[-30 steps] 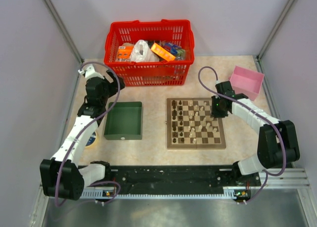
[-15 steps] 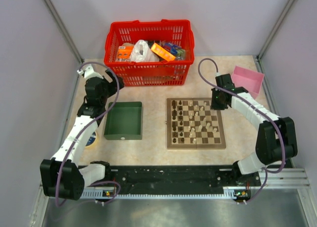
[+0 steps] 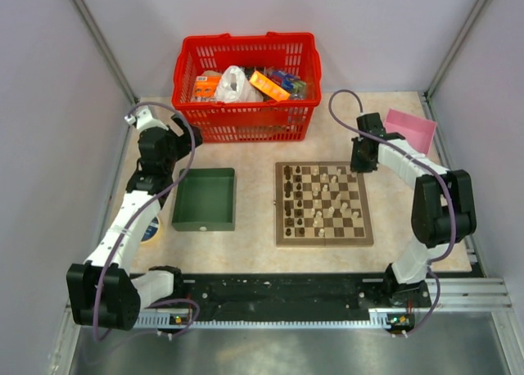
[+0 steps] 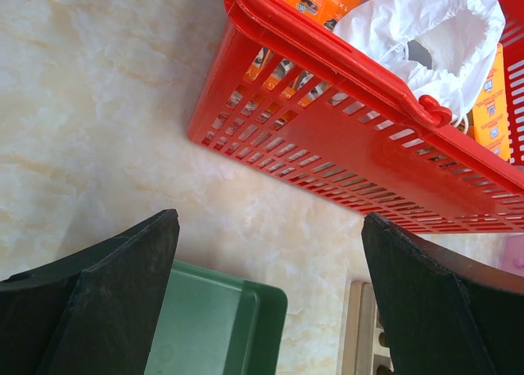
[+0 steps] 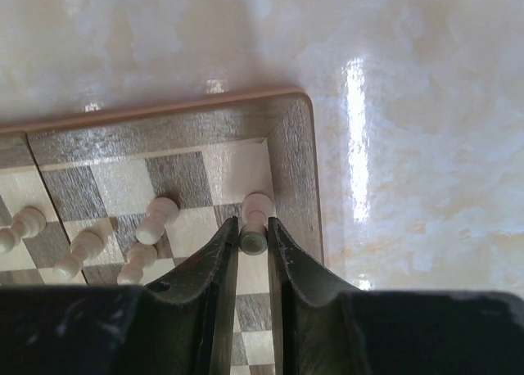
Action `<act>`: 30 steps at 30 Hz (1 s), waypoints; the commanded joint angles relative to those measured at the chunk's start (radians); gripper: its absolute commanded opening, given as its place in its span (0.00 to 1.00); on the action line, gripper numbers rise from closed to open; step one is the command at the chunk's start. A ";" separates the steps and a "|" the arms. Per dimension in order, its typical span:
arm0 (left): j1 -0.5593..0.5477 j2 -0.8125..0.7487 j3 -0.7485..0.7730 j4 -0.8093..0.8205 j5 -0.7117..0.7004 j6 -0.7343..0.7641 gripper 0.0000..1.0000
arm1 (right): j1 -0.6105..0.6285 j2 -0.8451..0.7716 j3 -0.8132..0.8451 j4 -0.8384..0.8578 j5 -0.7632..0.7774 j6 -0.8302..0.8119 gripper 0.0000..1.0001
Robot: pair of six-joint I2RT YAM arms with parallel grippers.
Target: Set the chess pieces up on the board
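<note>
Right fingers nearly closed, pinching pale piece

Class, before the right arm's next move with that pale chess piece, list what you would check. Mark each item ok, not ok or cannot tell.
1. Grip: right gripper shut on the pale piece: ok.
2. Place: the piece is by the corner of the board: ok.
3. Contact: its base resting on a square: cannot tell.
4. Clearance: nearest pale neighbour apart from the fingers: ok.
5. Other arm: left gripper open, off the board, near the red basket and green tray: ok.
6. Setup: chess pieces in starting rows: not ok, many stand mid-board.
</note>
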 commanded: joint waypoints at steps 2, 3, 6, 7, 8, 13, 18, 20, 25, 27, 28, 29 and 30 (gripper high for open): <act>0.012 -0.001 0.005 0.040 0.010 -0.002 0.99 | -0.019 0.033 0.073 0.058 -0.029 0.003 0.19; 0.012 0.001 0.005 0.040 0.011 -0.002 0.99 | -0.020 0.039 0.077 0.060 -0.034 0.004 0.19; 0.013 0.005 0.005 0.045 0.011 -0.004 0.99 | -0.022 0.064 0.084 0.070 -0.038 0.007 0.19; 0.015 0.009 0.008 0.045 0.013 -0.004 0.99 | -0.022 0.070 0.085 0.070 -0.038 0.010 0.19; 0.017 0.007 0.011 0.043 0.014 -0.004 0.99 | -0.022 0.075 0.087 0.075 -0.040 0.010 0.19; 0.020 0.016 0.017 0.046 0.022 -0.007 0.99 | -0.022 0.092 0.097 0.077 -0.048 0.009 0.19; 0.023 0.021 0.017 0.049 0.027 -0.011 0.99 | -0.022 0.075 0.087 0.075 -0.055 0.007 0.23; 0.023 0.025 0.017 0.052 0.031 -0.014 0.99 | -0.023 0.066 0.082 0.075 -0.058 0.003 0.27; 0.023 0.032 0.022 0.061 0.050 -0.021 0.99 | -0.022 0.033 0.114 0.052 -0.072 -0.019 0.37; 0.024 0.032 0.022 0.062 0.051 -0.022 0.99 | -0.022 0.010 0.139 0.037 -0.078 -0.030 0.40; 0.024 0.032 0.022 0.062 0.051 -0.024 0.99 | -0.022 -0.006 0.146 0.028 -0.080 -0.039 0.40; 0.024 0.029 0.022 0.063 0.053 -0.024 0.99 | -0.022 -0.023 0.154 0.021 -0.084 -0.040 0.41; 0.024 0.028 0.022 0.063 0.054 -0.024 0.99 | -0.022 -0.039 0.154 0.018 -0.087 -0.040 0.41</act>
